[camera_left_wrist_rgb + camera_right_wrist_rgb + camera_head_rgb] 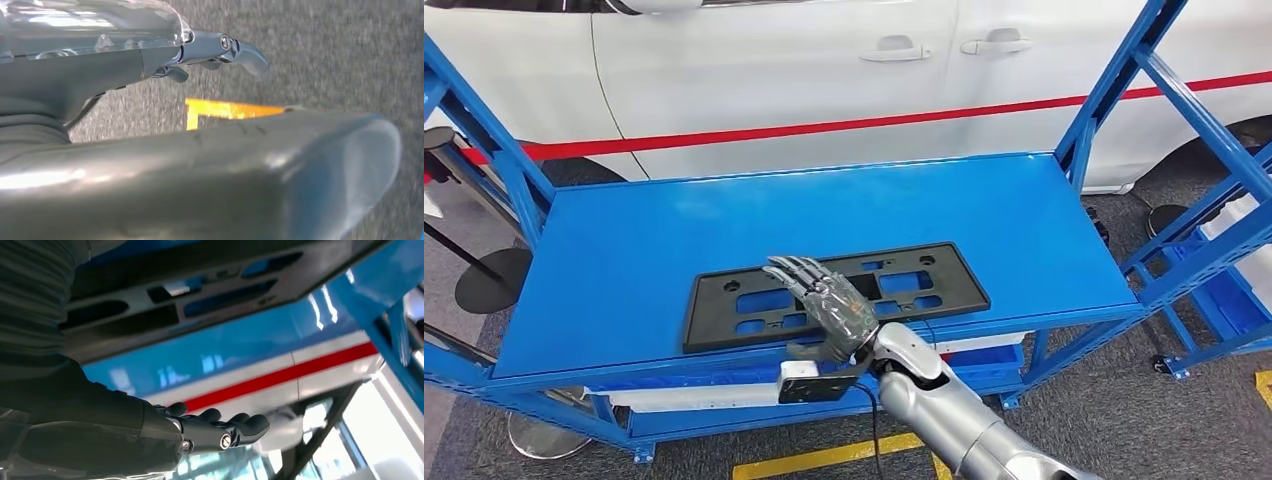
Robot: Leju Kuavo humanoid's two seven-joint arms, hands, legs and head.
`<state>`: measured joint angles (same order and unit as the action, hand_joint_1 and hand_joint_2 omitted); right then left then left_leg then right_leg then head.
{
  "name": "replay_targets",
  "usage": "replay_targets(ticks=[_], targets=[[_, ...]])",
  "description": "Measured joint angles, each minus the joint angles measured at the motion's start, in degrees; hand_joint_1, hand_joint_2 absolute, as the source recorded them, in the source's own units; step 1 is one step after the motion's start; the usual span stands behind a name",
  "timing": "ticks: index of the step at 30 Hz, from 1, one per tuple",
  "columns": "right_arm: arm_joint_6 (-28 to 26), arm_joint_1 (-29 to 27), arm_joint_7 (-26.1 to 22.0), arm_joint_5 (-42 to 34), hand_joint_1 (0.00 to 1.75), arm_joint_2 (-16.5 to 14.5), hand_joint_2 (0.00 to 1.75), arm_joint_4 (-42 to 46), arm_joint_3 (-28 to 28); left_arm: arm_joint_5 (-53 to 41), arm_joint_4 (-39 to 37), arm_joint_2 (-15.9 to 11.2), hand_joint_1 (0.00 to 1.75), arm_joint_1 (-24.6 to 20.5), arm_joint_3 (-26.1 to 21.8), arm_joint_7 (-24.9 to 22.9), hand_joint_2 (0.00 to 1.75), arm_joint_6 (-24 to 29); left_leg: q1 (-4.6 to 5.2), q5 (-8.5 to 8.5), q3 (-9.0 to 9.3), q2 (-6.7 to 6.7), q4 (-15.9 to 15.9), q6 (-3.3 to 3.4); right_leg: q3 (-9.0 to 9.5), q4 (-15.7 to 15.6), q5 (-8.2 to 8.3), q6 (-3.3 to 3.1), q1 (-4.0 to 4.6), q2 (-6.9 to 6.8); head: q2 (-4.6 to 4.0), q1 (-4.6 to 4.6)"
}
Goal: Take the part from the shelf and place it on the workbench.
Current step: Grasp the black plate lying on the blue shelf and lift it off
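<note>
Black flat part [836, 293], a long plate with rectangular cut-outs, is lying on the blue shelf [674, 230] near its front edge; the middle of its near side is being covered in the head view by the right hand [829, 305], so contact between palm and part cannot be told there. The right hand is hovering over or resting on the part with fingers extended and held apart, gripping nothing. In the right wrist view the part [165, 295] is showing its cut-outs blurred, with the fingers [235, 427] standing clear of it against a white car body with a red stripe [280, 377]. The left hand [150, 165] is hanging over grey carpet beside a yellow floor marking [225, 109]; its fingers [240, 50] are lying nearly straight, holding nothing, with much of the hand cut off by the frame.
</note>
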<state>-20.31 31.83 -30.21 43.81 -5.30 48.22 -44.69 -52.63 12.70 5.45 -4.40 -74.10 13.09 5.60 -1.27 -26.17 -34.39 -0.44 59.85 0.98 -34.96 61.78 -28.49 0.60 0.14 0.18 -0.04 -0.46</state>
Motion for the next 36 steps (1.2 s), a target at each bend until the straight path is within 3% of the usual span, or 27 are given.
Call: replay_targets(ticks=[3,4,5,6,8,10,12,15,19,20,21,23,25,29,31,34,35,36], targets=[[6.65,-0.52,-4.69,-8.16,0.00,3.24,1.75,0.45,2.32,0.29,0.00,-0.12,0.00,0.09,0.00,0.08,0.00,0.10,0.02,0.02,-0.05,0.00,-0.05,0.37,-5.17,10.57,-5.00,0.96,-0.38,-0.05,0.00,0.14],[8.22,-0.84,-5.84,-10.21,0.00,4.38,1.75,0.78,3.16,0.34,0.00,-0.13,0.00,0.13,-0.01,0.21,0.00,0.08,0.07,0.00,-0.04,-0.02,-0.04,0.40,-6.50,13.01,-5.53,1.04,-0.44,-0.06,0.00,0.14],[9.40,-1.13,-6.70,-11.80,0.00,5.53,1.75,1.21,4.02,0.36,0.00,-0.14,0.00,0.16,-0.01,0.34,0.00,0.06,0.13,-0.03,0.01,-0.04,-0.04,0.45,-6.88,13.40,-4.95,0.96,-0.44,-0.06,0.00,0.14],[10.21,-1.31,-7.30,-12.93,0.00,6.65,1.75,1.71,4.85,0.36,0.00,-0.14,0.00,0.16,-0.01,0.46,0.00,0.05,0.22,-0.06,0.10,-0.06,-0.06,0.48,-6.07,11.38,-3.28,0.71,-0.36,-0.05,0.00,0.14],[11.09,-1.34,-8.01,-14.13,0.00,8.64,1.75,2.86,6.35,0.37,-0.04,-0.04,0.00,0.16,-0.01,0.59,0.00,0.01,0.41,-0.12,0.31,-0.06,-0.14,0.54,-2.26,3.14,0.85,-0.45,0.10,-0.06,0.00,0.09],[11.39,-1.26,-8.30,-14.58,0.00,10.04,1.75,3.82,7.32,0.37,-0.11,0.09,0.00,0.12,-0.02,0.70,0.00,-0.05,0.39,-0.10,0.36,0.00,-0.33,0.34,0.36,-2.58,2.84,-1.59,0.74,-0.19,0.00,0.11],[11.44,-1.38,-8.20,-14.92,0.00,11.13,1.75,4.49,7.90,0.37,-0.15,0.13,0.00,0.12,-0.02,0.84,0.00,-0.10,0.24,0.03,0.41,0.08,-0.67,-0.15,0.67,-3.61,3.03,-2.02,1.11,-0.28,0.00,0.26],[10.17,-1.68,-7.95,-14.35,0.00,12.70,1.75,5.48,8.73,0.31,-0.15,0.02,0.00,0.16,-0.02,1.25,0.00,-0.10,0.45,-1.28,0.06,0.20,0.74,-0.83,1.82,-5.59,3.85,-2.16,0.39,-0.50,0.00,0.25],[4.01,-3.35,-6.54,-7.09,0.00,14.09,1.75,6.69,8.90,0.11,-0.15,-0.14,0.00,0.31,-0.02,2.10,0.00,-0.10,0.30,-7.19,-5.39,0.24,12.92,-1.62,2.25,-6.02,3.92,-2.26,0.23,-0.73,0.00,0.20],[2.17,-4.29,-6.18,-4.49,0.00,14.38,1.75,7.14,8.65,-0.02,-0.15,-0.18,0.00,0.42,-0.02,2.37,0.00,-0.11,0.21,-7.12,-5.93,0.25,14.00,-1.84,2.22,-5.82,3.77,-2.17,0.20,-0.71,0.00,0.20],[0.58,-5.24,-5.94,-2.09,0.00,14.64,1.75,7.60,8.26,-0.16,-0.15,-0.25,0.00,0.54,-0.01,2.61,0.00,-0.12,0.12,-6.02,-5.44,0.26,13.01,-2.02,2.19,-5.53,3.56,-2.01,0.13,-0.67,0.00,0.20],[-1.68,-6.91,-5.50,1.43,0.00,15.00,1.75,8.45,7.22,-0.38,-0.15,-0.43,0.00,0.71,0.00,2.88,0.00,-0.13,-0.06,-2.63,-2.04,0.26,6.22,-2.20,2.02,-4.48,2.86,-1.44,-0.11,-0.49,0.00,0.21],[-3.04,-7.87,-4.66,3.98,0.00,15.22,1.75,9.15,6.08,-0.57,-0.15,-0.54,0.00,0.71,0.01,2.92,0.00,-0.14,-0.05,-1.16,0.39,0.10,1.21,-1.66,1.46,-3.07,2.12,-0.78,-0.05,-0.28,0.00,0.22],[-5.07,-8.72,-2.43,8.69,0.00,15.35,1.75,10.28,3.92,-0.72,-0.15,-0.61,0.00,0.70,0.01,2.68,0.00,0.00,0.08,-1.09,0.53,0.02,0.60,-0.17,0.89,-2.13,1.57,-0.01,0.02,-0.10,0.00,0.25],[-5.63,-8.83,-1.82,10.12,0.00,15.37,1.75,10.77,3.10,-0.72,-0.15,-0.67,0.00,0.62,0.00,2.62,0.00,0.08,-0.16,-0.89,0.54,0.08,0.41,0.32,-0.63,1.40,-0.77,0.62,-0.21,-0.12,0.00,0.36],[-6.20,-9.01,-0.72,12.37,0.00,15.39,1.75,11.12,2.05,-0.75,-0.15,-0.74,0.00,0.60,0.01,2.66,0.00,0.03,-0.14,-0.87,0.46,0.07,0.40,0.50,-5.61,11.99,-5.57,1.37,-0.64,-0.16,0.00,0.46],[-6.35,-9.09,-0.13,13.26,0.00,15.40,1.75,11.13,1.78,-0.78,-0.15,-0.76,0.00,0.61,0.01,2.69,0.00,-0.03,-0.13,-0.88,0.47,0.05,0.40,0.50,-6.51,13.63,-5.67,1.40,-0.72,-0.16,0.00,0.47],[-6.51,-9.16,0.42,14.01,0.00,15.40,1.75,11.14,1.60,-0.81,-0.15,-0.77,0.00,0.61,0.02,2.73,0.00,-0.12,-0.13,-0.90,0.52,0.01,0.40,0.49,-6.35,13.09,-4.67,1.30,-0.77,-0.15,0.00,0.46]])
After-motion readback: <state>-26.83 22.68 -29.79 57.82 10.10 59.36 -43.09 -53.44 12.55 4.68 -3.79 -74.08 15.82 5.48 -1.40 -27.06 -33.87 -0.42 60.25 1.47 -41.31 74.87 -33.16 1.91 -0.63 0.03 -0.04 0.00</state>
